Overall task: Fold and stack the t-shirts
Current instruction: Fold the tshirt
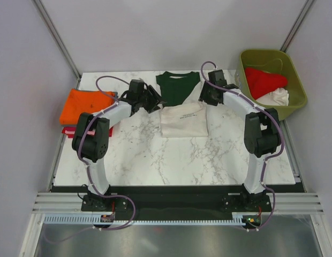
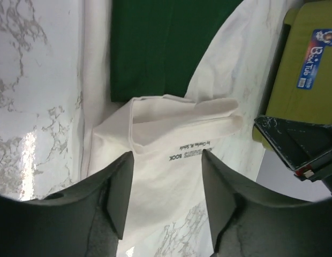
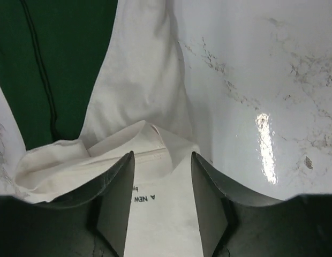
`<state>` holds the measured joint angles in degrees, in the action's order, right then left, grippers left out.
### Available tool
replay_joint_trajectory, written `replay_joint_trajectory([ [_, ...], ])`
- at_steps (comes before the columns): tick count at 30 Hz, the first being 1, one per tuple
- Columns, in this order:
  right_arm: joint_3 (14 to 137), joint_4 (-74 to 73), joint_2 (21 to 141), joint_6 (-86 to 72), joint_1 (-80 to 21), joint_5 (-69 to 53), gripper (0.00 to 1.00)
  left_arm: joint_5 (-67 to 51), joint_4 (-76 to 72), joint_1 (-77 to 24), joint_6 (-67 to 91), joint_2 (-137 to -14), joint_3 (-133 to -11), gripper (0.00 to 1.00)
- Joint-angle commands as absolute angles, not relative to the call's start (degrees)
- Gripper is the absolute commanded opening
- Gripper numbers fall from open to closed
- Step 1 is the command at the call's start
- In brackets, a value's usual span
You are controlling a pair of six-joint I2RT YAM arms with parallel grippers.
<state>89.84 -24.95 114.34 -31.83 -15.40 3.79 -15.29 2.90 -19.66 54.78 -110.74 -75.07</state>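
Observation:
The cream t-shirt (image 1: 183, 120) with a dark green top part (image 1: 178, 85) lies at the back middle of the table, its cream part folded into a rectangle. My left gripper (image 1: 155, 100) is open over the fold's left far corner; cream cloth (image 2: 166, 134) with black print shows between its fingers (image 2: 166, 155). My right gripper (image 1: 204, 95) is open over the right far corner, above cream cloth (image 3: 155, 203) with its fingers apart (image 3: 162, 156). A folded orange t-shirt (image 1: 85, 104) lies on a red one (image 1: 69, 131) at the left.
An olive-green bin (image 1: 296, 99) at the back right holds a red t-shirt (image 1: 265, 80) and a white one (image 1: 277, 97). The bin also shows in the left wrist view (image 2: 310, 59). Grey walls close in the table on three sides.

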Motion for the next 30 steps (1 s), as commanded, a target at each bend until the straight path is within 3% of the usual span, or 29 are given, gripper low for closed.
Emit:
replay_joint_trajectory([
  [1, 90.8, -21.0, 112.5, -31.2, -15.0, 4.0, 0.56, -15.7, 4.5, -19.2, 49.2, -109.6, -79.1, 0.63],
  [12, 65.1, -11.9, 94.9, -31.3, -15.0, 0.3, 0.56, -15.9, 3.0, -22.5, 46.1, -99.1, -62.3, 0.61],
  [30, 49.4, -3.7, 91.3, -32.0, -16.0, -4.1, 0.52, -14.9, -1.9, -27.1, 45.9, -96.3, -52.6, 0.54],
])
